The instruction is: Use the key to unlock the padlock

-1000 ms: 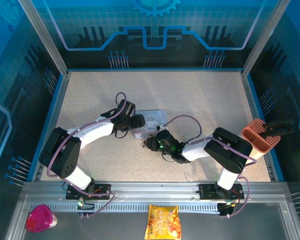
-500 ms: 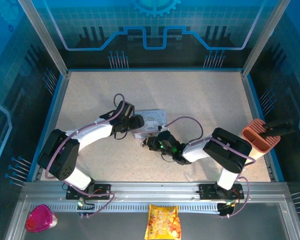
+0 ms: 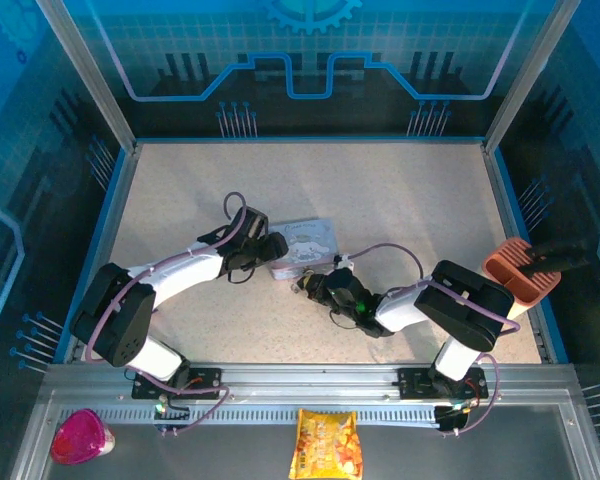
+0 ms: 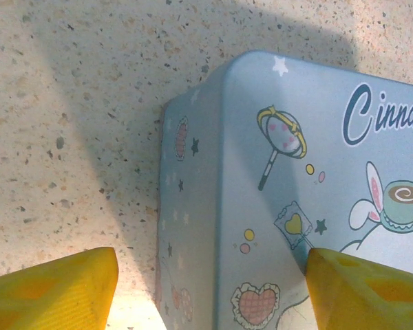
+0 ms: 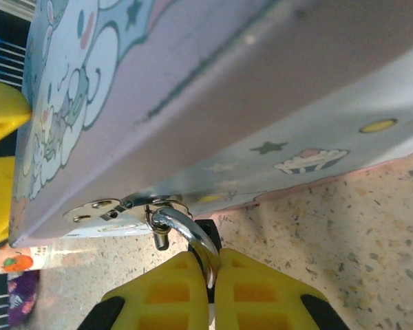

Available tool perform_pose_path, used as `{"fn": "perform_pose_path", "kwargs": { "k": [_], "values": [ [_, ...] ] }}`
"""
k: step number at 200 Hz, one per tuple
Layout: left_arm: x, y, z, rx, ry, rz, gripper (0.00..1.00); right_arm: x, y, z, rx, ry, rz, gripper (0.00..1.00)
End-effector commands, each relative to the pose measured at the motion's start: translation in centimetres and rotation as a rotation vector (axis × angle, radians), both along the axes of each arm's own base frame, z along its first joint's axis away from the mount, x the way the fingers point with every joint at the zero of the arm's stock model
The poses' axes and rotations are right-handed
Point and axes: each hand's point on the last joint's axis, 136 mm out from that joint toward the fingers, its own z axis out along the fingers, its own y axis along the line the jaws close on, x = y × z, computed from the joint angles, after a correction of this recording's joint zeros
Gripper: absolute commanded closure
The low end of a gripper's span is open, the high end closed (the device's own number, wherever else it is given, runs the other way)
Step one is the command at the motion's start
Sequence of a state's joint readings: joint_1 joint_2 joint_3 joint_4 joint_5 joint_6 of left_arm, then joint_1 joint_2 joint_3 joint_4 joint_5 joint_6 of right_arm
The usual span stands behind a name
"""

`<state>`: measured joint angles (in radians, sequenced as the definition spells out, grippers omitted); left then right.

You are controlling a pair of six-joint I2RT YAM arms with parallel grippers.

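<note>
The left gripper (image 4: 212, 265), fingers spread wide and holding nothing, straddles a corner of the tin (image 4: 261, 172), seemingly to steady it, while the right gripper (image 5: 210, 265) pinches the padlock (image 5: 186, 227) hanging from the tin's hasp (image 5: 103, 210).

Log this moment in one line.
left gripper: open, astride cartoon tin corner | right gripper: shut on padlock | padlock: shackle in clasp

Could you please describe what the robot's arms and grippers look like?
The left arm and the right arm both have white links with black joints and motor housings. A thin purple cable loops along each. The left gripper and the right gripper carry bright yellow fingers, moulded with recessed pockets.
</note>
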<state>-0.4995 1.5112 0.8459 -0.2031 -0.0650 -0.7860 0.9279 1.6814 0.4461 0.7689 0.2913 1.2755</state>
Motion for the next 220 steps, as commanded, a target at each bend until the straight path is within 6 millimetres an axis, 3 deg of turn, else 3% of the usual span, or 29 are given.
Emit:
{"fn": "perform_pose_path", "kwargs": {
  "k": [1,76,129,198,220],
  "values": [
    [-1.5,0.7,-1.9,0.045,0.059,0.016,0.28,1.1,-1.3,0.4,0.068,-0.001,-0.107,1.0],
    [-1.8,1.0,-2.8,0.069,0.085,0.053,0.28,1.4,-2.2,1.5,0.143,0.01,-0.164,1.0],
    [-1.3,0.6,-2.4,0.059,0.078,0.039,0.28,1.7,-3.5,2.2,0.115,0.001,-0.177,1.0],
    [-0.7,0.4,-1.7,0.077,0.071,0.029,0.27,0.6,-6.2,1.2,0.015,0.027,-0.208,1.0],
    [-0.6,-0.1,-1.8,0.06,0.071,0.024,0.28,0.7,-5.7,1.8,0.021,0.03,-0.18,1.0]
  ]
}}
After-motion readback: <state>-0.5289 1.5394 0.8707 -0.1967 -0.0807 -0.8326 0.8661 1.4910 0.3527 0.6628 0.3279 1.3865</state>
